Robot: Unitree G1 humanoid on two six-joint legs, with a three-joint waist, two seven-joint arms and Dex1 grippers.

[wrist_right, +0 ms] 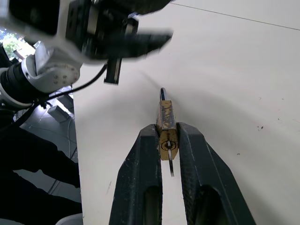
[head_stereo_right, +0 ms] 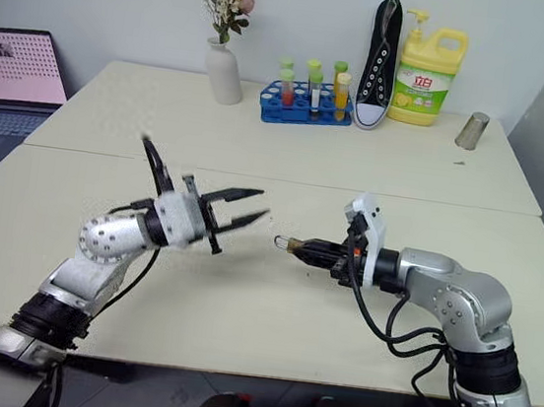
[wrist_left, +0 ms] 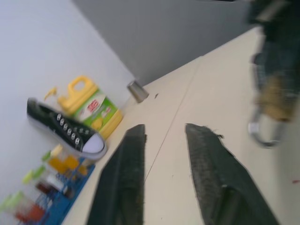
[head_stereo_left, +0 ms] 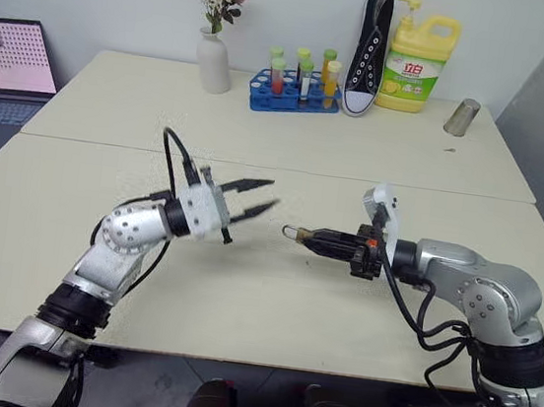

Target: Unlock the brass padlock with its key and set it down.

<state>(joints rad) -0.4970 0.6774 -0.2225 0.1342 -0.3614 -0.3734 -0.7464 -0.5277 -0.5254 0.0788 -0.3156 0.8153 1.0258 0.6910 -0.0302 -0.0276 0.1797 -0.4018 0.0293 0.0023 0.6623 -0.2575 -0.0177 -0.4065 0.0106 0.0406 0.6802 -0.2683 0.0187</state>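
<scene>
The brass padlock (wrist_right: 166,123) is up in the air over the pale table (head_stereo_left: 268,312), pinched between the two black fingers of the right gripper (wrist_right: 167,140). Its thin shackle loop (head_stereo_left: 293,233) points toward the left gripper (head_stereo_left: 265,195). A little silvery key (wrist_right: 170,167) sticks out of the lock's bottom end, back between the right fingers.

The left gripper hangs just beside the lock, apart from it. Its fingers stand a small way open and hold nothing.

The shackle looks closed, so the lock likely still needs opening. To do this well, the right gripper should hold the lock very steady. The left one should move slowly and pinch the tiny part squarely.

At the back stands a yellow soap bottle (head_stereo_left: 418,65). Its label has red Chinese writing big enough to read.
</scene>
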